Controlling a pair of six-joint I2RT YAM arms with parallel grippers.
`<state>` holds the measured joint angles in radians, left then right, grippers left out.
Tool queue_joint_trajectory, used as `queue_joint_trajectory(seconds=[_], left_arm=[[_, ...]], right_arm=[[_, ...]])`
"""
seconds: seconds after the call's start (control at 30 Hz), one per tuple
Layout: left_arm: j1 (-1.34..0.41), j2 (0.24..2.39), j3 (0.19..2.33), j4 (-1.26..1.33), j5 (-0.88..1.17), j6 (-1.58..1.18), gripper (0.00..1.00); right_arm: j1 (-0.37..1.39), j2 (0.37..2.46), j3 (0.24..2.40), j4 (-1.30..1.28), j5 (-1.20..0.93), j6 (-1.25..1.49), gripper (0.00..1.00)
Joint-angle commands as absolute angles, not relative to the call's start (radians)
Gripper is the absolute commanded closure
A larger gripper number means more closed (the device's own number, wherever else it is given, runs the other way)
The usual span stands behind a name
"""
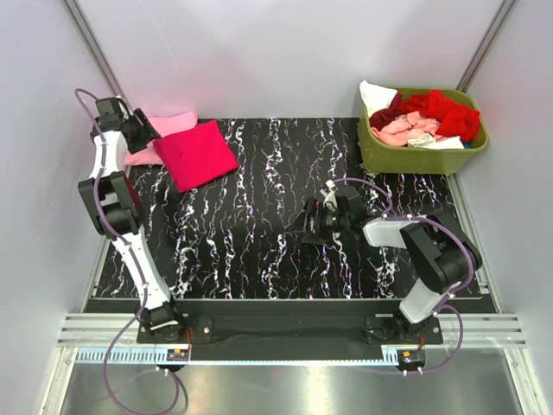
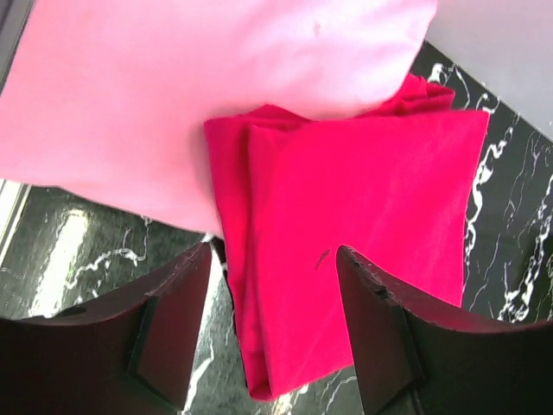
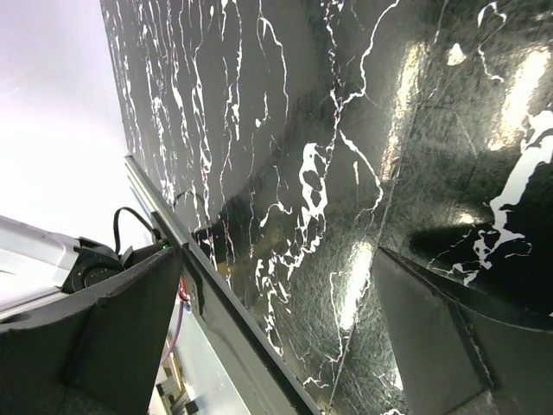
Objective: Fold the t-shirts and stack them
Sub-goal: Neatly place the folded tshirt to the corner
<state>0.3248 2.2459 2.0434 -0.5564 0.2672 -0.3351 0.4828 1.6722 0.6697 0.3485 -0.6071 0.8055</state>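
A folded bright magenta t-shirt (image 1: pixel 197 154) (image 2: pixel 363 225) lies at the mat's far left, overlapping a folded light pink t-shirt (image 1: pixel 164 130) (image 2: pixel 173 95). My left gripper (image 1: pixel 145 134) (image 2: pixel 275 252) hovers over the magenta shirt's edge. Its jaws are open and the cloth lies below them, not pinched. More t-shirts (image 1: pixel 423 117), red, salmon and white, are heaped in the olive-green basket (image 1: pixel 415 160) at the far right. My right gripper (image 1: pixel 294 230) (image 3: pixel 278 255) stands open just above the bare mat near the middle, holding nothing.
The black marbled mat (image 1: pixel 259 225) covers the table. White walls close in the back and sides. The mat's near edge and the metal rail (image 3: pixel 233 320) show in the right wrist view. The basket sits against the right wall.
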Motion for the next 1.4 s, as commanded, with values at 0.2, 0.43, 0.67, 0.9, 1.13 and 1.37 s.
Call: queue_joint_trajectory(seconds=[0.2,0.43,0.67,0.9,1.13,1.37], left_arm=[[0.347,2.367,2.131,-0.451,0.367,-0.382,0.35],[0.347,2.41,2.125,-0.403,0.38,-0.399,0.35],[0.347,2.411,2.097,-0.354,0.391,-0.414,0.37],[0.347,2.416,2.091,-0.347,0.408,-0.419,0.45],[0.342,2.421,2.075,-0.333,0.428,-0.434,0.64],[0.328,2.39,2.092,-0.354,0.45,-0.431,1.0]], right_arm=[[0.463,1.692,0.713,0.399,-0.647,0.813,0.0],[0.459,1.701,0.715,0.408,-0.655,0.819,0.0],[0.453,1.717,0.719,0.414,-0.672,0.825,0.0],[0.448,1.726,0.724,0.416,-0.68,0.83,0.0],[0.446,1.73,0.726,0.417,-0.683,0.833,0.0],[0.445,1.73,0.726,0.419,-0.686,0.833,0.0]])
